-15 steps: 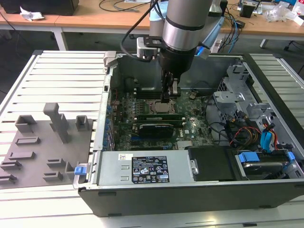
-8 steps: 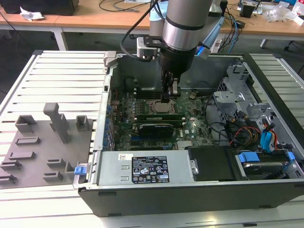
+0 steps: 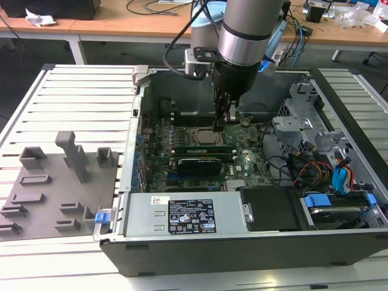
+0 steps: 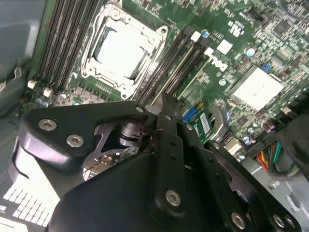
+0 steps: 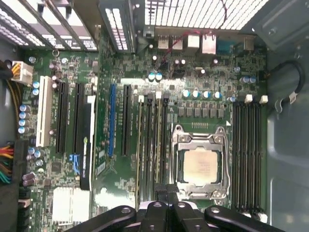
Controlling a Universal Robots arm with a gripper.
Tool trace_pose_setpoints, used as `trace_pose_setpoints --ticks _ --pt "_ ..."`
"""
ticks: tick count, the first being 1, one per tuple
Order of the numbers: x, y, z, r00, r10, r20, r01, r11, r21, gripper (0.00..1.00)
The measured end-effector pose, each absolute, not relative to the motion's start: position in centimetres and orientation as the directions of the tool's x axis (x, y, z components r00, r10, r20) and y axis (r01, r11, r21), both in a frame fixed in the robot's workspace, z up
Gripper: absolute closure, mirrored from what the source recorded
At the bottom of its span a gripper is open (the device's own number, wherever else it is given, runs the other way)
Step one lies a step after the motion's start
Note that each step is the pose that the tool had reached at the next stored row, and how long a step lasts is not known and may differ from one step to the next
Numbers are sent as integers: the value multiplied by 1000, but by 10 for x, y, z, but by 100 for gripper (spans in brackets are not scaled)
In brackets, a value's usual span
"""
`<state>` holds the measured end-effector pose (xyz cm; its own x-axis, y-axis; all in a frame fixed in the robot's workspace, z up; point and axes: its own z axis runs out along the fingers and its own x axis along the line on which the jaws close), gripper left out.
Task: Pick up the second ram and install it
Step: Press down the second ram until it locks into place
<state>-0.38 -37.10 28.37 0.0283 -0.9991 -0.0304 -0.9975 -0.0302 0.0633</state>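
Hovering gripper (image 3: 222,123) above seated second ram (image 3: 200,147).

light: bright, even overhead room light | glare: processor (image 4: 120,48) and silver chip cover (image 4: 254,87) washed white in the second wrist view; vent grille (image 5: 193,12) blown out in the first | shadow: soft inside the computer case (image 3: 242,254) | blur: gripper (image 4: 166,113) links soft up close

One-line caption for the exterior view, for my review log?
Arm's gripper lowered inside the open computer case, just above the motherboard beside the processor socket and memory slots.
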Motion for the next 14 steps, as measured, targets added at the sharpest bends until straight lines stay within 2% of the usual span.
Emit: trace_pose_setpoints --ticks 14 --pt "25 -372 266 28 -999 -30 -997 -30 65 89"
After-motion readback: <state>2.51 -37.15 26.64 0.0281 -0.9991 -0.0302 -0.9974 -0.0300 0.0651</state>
